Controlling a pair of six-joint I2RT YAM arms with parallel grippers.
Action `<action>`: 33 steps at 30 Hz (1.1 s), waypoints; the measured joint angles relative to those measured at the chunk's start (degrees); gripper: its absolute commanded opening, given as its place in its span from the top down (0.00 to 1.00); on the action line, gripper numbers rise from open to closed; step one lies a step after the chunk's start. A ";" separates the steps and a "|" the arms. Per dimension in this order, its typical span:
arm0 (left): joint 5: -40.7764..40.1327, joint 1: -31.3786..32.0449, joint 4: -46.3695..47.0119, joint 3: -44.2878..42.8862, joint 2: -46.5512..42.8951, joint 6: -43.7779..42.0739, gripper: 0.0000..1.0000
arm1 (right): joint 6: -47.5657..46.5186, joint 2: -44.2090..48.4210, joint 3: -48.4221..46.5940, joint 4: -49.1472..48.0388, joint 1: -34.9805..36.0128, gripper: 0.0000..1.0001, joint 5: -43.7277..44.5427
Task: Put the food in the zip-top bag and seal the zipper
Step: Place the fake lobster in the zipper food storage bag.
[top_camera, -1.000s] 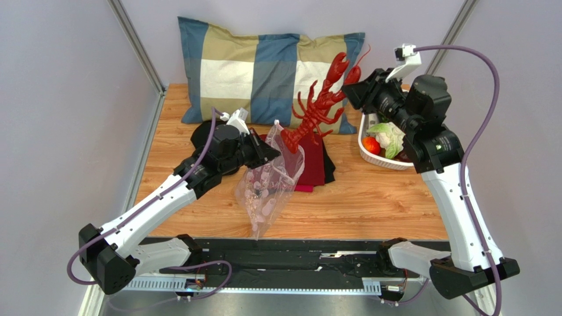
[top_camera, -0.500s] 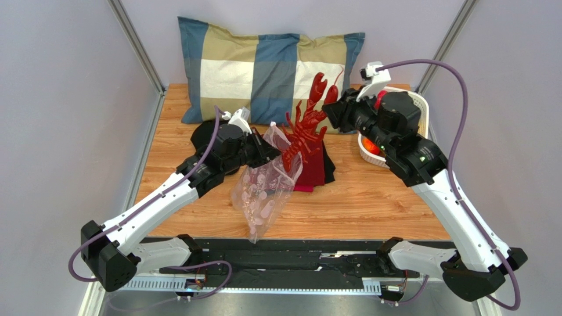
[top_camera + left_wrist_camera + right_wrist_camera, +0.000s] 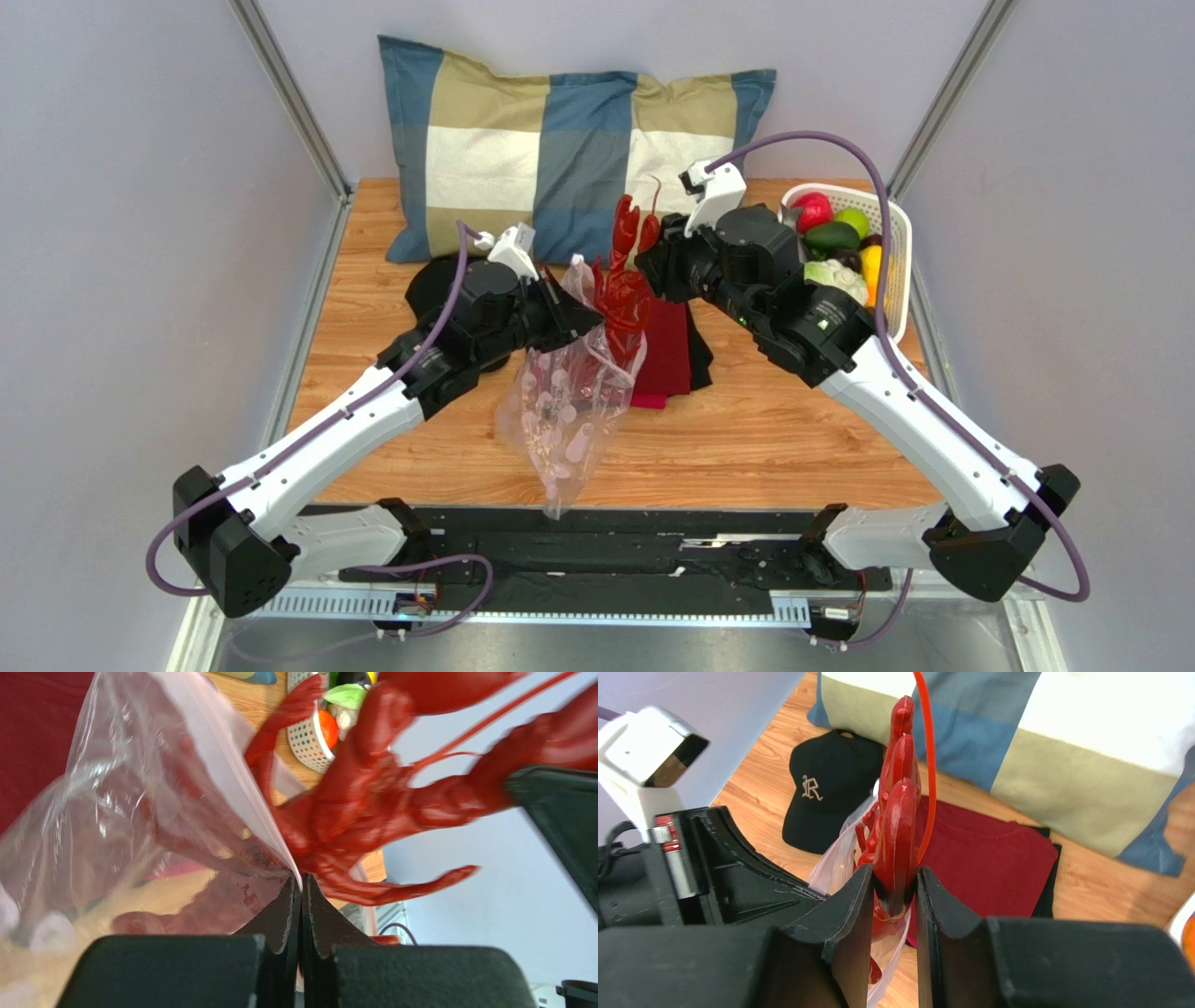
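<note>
My left gripper point(image 3: 586, 325) is shut on the mouth edge of the clear zip-top bag point(image 3: 568, 413) and holds it hanging above the table. In the left wrist view the closed fingertips point(image 3: 302, 880) pinch the bag's rim point(image 3: 231, 777). My right gripper point(image 3: 648, 266) is shut on a red plastic lobster point(image 3: 622, 273), held upright with its claws up. Its lower end is in the bag's mouth and shows red through the plastic point(image 3: 210, 896). The right wrist view shows the gripper point(image 3: 894, 882) clamping one of the lobster's claws. The zipper is open.
A white perforated basket point(image 3: 898, 266) with several fruits and vegetables point(image 3: 835, 238) stands at the back right. A folded red cloth point(image 3: 671, 350) lies under the bag's mouth, a black cap point(image 3: 822, 798) lies to its left, and a checked pillow point(image 3: 561, 140) lies along the back.
My right arm has swung left from the basket and lowered the lobster, turning it upright, so its lower end is in the bag's mouth. My left gripper has held the bag still.
</note>
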State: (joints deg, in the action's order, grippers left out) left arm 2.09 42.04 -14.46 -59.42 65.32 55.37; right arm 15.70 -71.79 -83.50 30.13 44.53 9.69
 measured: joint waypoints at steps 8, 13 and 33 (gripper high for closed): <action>-0.70 0.33 1.05 0.00 0.00 -0.31 1.00 | 3.85 -2.93 0.42 1.01 1.27 1.00 -0.22; -0.92 0.37 1.81 0.00 -0.11 -0.35 1.00 | 5.27 -2.47 3.48 1.16 3.10 1.00 -0.46; -3.15 1.11 9.51 0.90 -2.25 -2.54 1.00 | 12.37 -4.28 6.14 2.80 2.64 1.00 -14.38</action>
State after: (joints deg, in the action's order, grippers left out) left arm -1.06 43.16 -4.95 -58.52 63.07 52.84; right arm 28.08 -76.07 -77.36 32.93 47.18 -4.69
